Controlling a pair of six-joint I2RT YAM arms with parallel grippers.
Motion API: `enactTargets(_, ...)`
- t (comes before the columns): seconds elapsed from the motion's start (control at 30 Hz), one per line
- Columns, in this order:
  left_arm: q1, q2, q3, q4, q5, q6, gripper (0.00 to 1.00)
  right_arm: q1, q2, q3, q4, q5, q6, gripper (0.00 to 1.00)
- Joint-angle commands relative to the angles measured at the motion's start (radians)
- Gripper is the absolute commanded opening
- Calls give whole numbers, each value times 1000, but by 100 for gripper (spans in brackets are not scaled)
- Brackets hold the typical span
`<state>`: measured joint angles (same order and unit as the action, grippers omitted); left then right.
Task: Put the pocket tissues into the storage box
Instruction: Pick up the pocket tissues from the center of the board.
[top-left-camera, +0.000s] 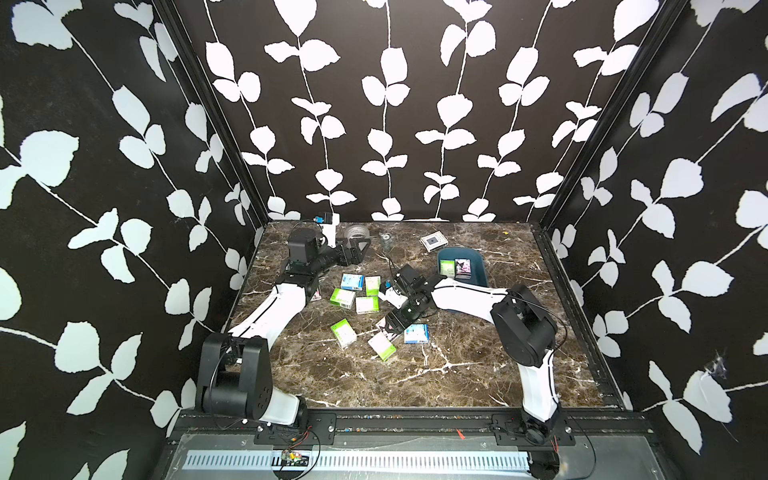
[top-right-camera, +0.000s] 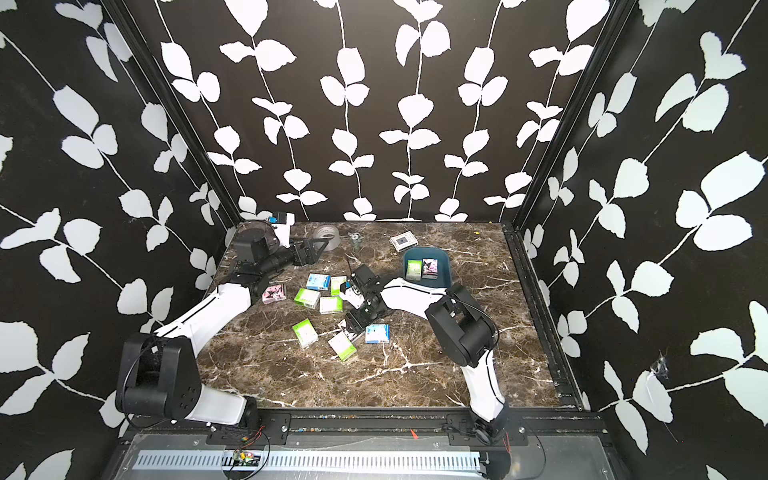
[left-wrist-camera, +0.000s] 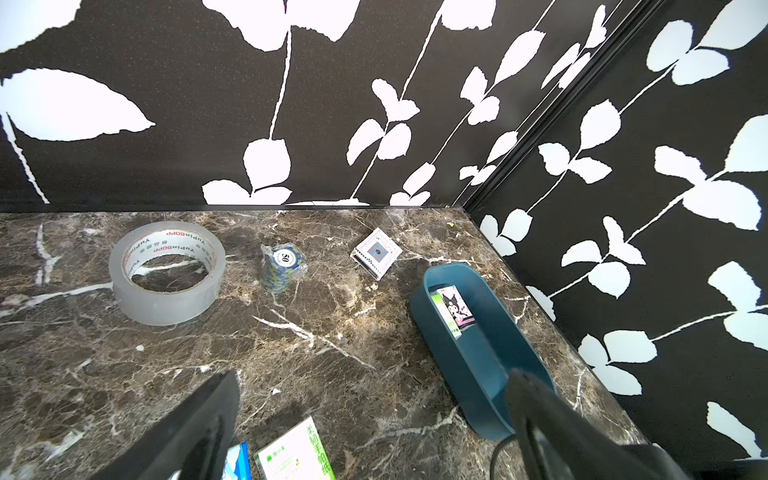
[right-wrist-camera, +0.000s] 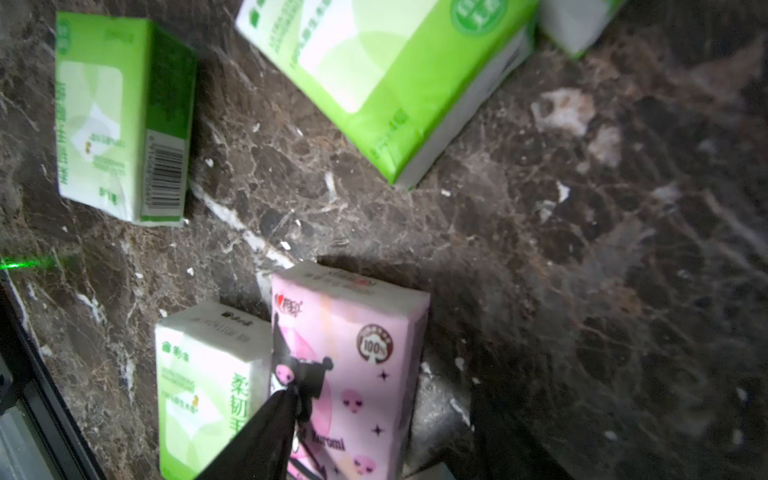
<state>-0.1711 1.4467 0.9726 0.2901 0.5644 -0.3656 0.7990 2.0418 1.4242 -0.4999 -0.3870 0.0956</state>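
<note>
In both top views the storage box sits far back on the table. Two pocket tissues lie inside it, and more lie loose in the middle.

Left wrist view: the left gripper has wide jaws and holds nothing.

Right wrist view: the right gripper has its jaws partly apart around a pink pack.
</note>
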Motion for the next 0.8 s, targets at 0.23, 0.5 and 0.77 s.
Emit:
enactTargets(0.23,5,-44,-12,-2,6,32,99,17,37,33,-32,14,5,33)
enactTargets(0.5,5,-45,-4,-11,11,39,99,13,35,38,-18,35,20,0)
enactTargets(0.77,6,-42,8,-13,20,37,99,-21,-23,32,22,41,42,0)
